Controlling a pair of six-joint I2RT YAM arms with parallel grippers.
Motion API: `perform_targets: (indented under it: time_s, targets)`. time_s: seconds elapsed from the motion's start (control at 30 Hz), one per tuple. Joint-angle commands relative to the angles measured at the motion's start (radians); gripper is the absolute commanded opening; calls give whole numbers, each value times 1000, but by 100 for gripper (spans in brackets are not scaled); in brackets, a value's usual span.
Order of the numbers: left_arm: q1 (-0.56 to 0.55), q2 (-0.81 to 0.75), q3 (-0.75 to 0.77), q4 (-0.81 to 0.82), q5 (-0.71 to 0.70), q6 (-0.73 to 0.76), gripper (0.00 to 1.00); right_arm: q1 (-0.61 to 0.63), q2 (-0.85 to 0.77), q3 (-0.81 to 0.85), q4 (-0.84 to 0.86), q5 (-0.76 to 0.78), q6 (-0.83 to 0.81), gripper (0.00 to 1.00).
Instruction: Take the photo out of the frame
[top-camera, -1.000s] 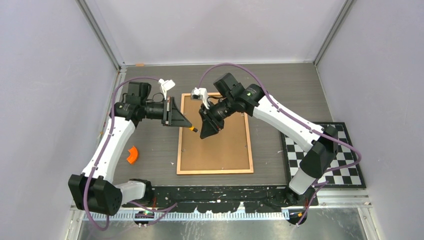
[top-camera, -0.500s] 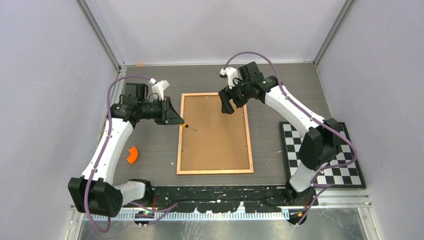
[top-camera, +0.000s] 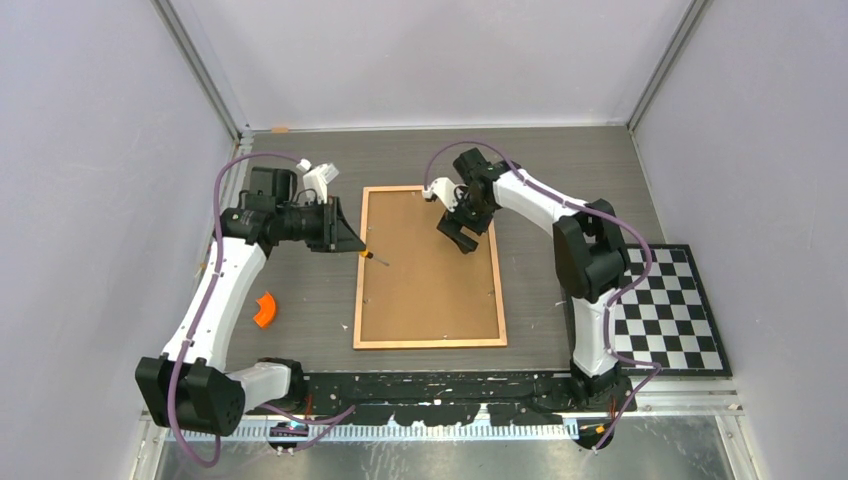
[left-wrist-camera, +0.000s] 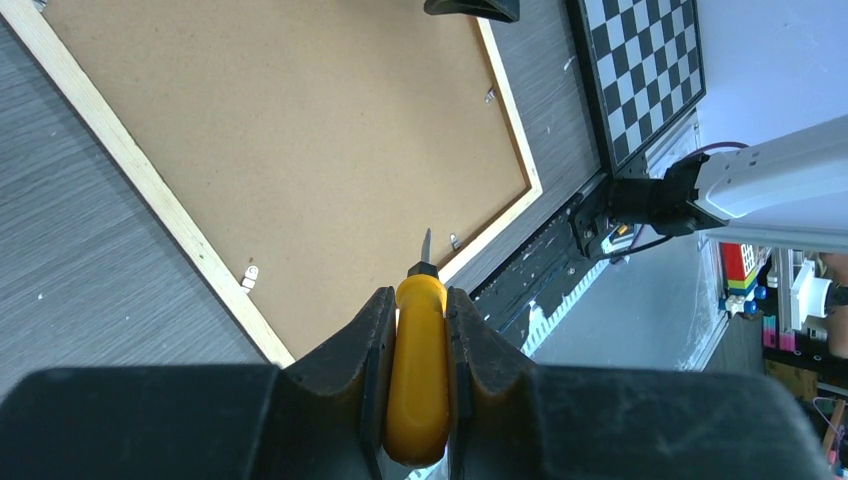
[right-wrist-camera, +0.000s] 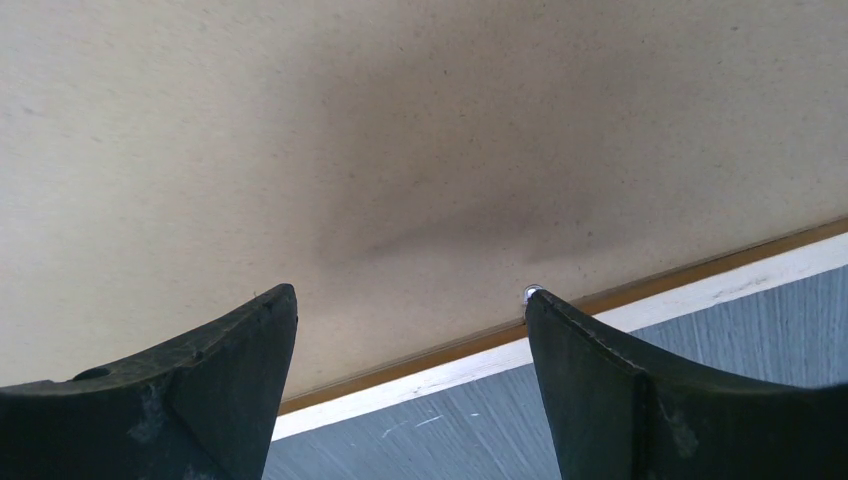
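Nearest me, the two arms' bases sit on one black rail (top-camera: 440, 385) along the near edge of the dark grey wood-grain table (top-camera: 560, 170). To the near right lies one black-and-white checkered mat (top-camera: 680, 320), partly under the right arm. To the near left, one small curved orange plastic piece (top-camera: 263, 309) lies between the left arm and the frame, apart from both.

In the middle lies the one large rectangular frame with a thin orange-brown wooden border (top-camera: 430, 290). It is flat on the table with its plain brown board back upward. The photo is hidden from me; only the board shows. In the left wrist view I count four small silver turn clips (left-wrist-camera: 250, 273) along the inner edge of the border, one cut off at the top left.

The left gripper (left-wrist-camera: 420, 298) hangs at the frame's left border, towards its far end. Its fingers are pinched on the yellow handle of one small screwdriver (left-wrist-camera: 418, 380), whose thin blade points out over the board.

The right gripper (right-wrist-camera: 410, 292) is over the far right part of the board, by the right border. Its two black fingers (right-wrist-camera: 210, 360) are spread wide. One fingertip is right at a tiny silvery spot near the border, and I cannot tell whether it touches the board.

Beyond the table stand pale lilac-grey walls (top-camera: 450, 60) on three sides, with one aluminium post (top-camera: 200, 65) in each far corner.
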Motion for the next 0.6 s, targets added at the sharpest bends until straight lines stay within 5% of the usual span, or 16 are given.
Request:
perform_targets:
  time_s: [0.0, 0.57]
  targets:
    - [5, -29, 11, -17, 0, 37, 0, -12, 21, 54, -20, 59, -116, 88]
    - [5, 19, 11, -45, -13, 104, 0, -205, 106, 21, -57, 108, -296, 88]
